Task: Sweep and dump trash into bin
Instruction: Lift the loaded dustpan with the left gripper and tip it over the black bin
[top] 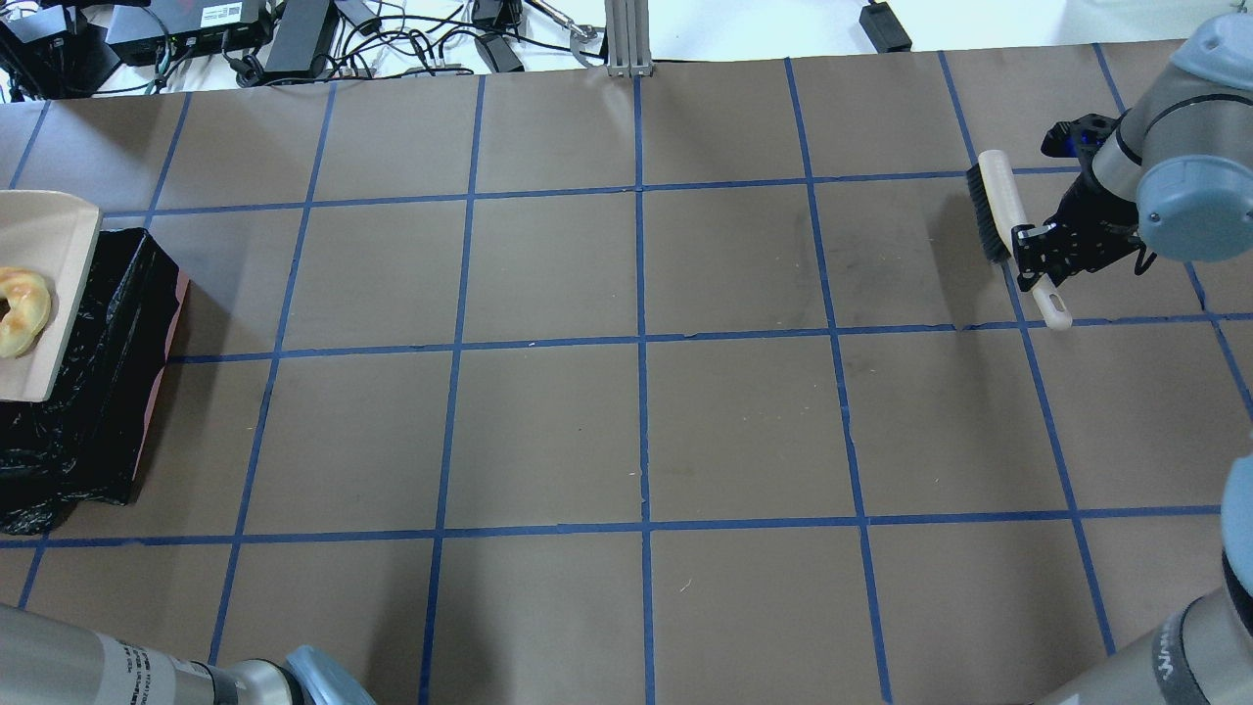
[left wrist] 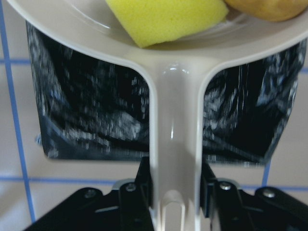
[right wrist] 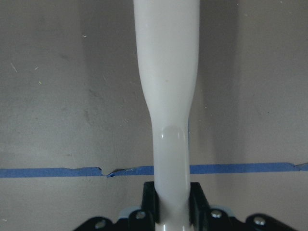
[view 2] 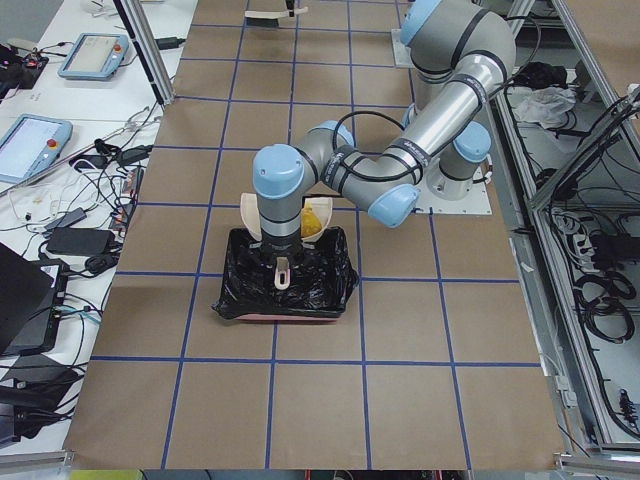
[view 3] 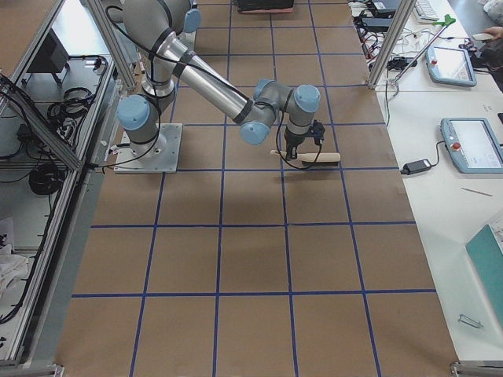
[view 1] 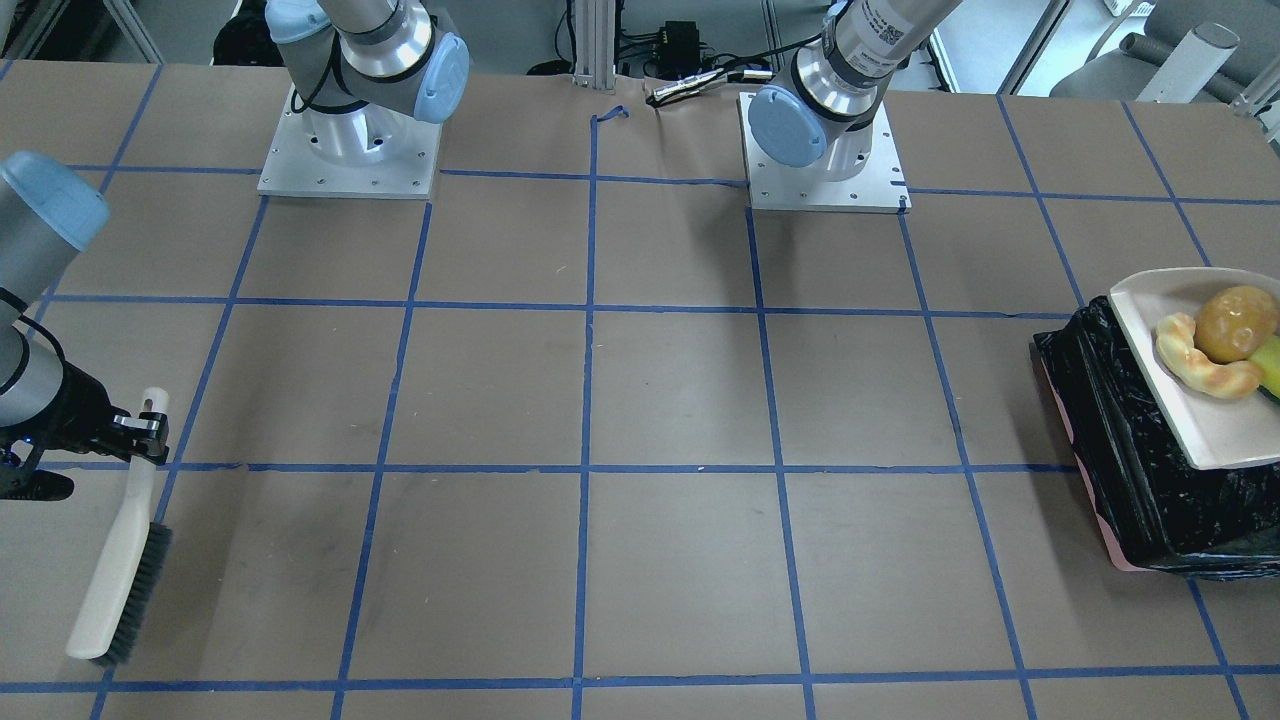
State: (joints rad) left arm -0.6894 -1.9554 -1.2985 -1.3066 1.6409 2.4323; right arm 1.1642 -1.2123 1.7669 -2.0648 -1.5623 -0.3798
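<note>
My left gripper (left wrist: 174,192) is shut on the handle of the beige dustpan (view 1: 1205,420) and holds it over the bin (view 1: 1115,450), which is lined with a black bag. The trash lies in the pan: a potato-like lump (view 1: 1237,322), a croissant-like piece (view 1: 1200,365) and a yellow sponge piece (left wrist: 166,19). The overhead view shows the pan (top: 44,294), the croissant (top: 22,308) and the bin (top: 93,392) at the far left. My right gripper (top: 1043,257) is shut on the handle of the beige brush (top: 997,211) at the table's other end, with the bristles low over the paper.
The table is covered in brown paper with a blue tape grid (top: 641,338). Both arm bases (view 1: 350,150) stand at the robot's edge. Cables and boxes (top: 294,39) lie beyond the far edge.
</note>
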